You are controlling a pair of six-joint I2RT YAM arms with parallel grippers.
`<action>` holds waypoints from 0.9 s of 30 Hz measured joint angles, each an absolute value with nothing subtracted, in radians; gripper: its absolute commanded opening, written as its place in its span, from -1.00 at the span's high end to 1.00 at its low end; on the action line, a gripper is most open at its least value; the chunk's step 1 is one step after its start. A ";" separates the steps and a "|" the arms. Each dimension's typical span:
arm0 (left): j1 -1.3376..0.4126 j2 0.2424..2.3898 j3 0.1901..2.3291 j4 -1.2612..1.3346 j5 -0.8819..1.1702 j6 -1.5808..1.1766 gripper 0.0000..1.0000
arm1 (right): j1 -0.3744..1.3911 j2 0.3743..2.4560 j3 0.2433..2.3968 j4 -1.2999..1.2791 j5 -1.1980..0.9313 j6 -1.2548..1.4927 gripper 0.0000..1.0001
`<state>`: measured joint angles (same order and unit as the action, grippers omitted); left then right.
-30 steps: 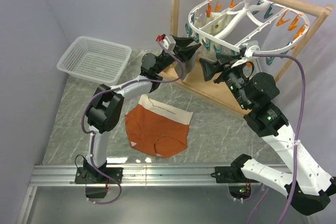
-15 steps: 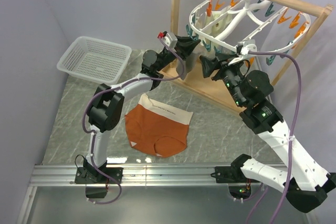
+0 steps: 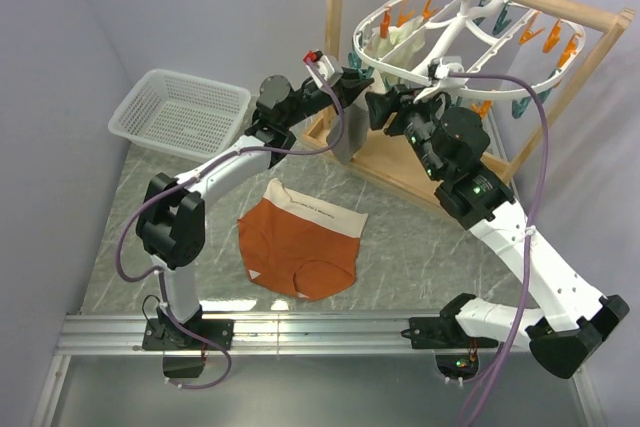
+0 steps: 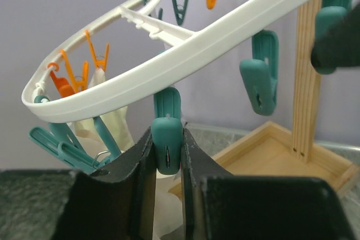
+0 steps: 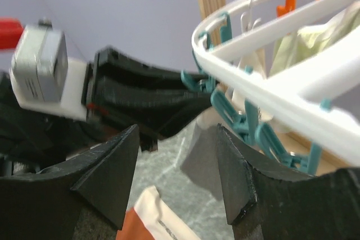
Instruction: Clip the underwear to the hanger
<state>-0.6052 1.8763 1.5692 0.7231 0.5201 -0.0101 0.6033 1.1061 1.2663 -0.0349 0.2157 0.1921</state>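
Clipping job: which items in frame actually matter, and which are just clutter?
In play: underwear, flat on the table; hanger; teal clothespin, squeezed by the left gripper; right gripper, open near the hanger.
Just there: basket; wooden frame; grey cloth and cream cloth hanging under the hanger.

The hanger (image 3: 432, 35) hangs by its hook from the rod of a wooden frame (image 3: 338, 17), ringed with orange and teal pins, with a cream cloth (image 3: 402, 42) clipped at its left end. Under that left end the left gripper (image 3: 360, 82) reaches up to a teal clothespin (image 3: 357, 59), its fingers closed on the pin. The right gripper (image 3: 378, 107) is just beside it, and a grey cloth (image 3: 348, 139) hangs beneath them. The underwear (image 3: 303, 245) lies flat on the table (image 3: 420, 247) well below and left of the hanger, and a white basket (image 3: 180, 112) sits far to the hanger's left.
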 measured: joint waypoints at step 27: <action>-0.606 1.840 1.650 0.443 0.618 0.086 0.99 | 0.566 1.262 1.382 -0.011 0.216 0.319 -0.29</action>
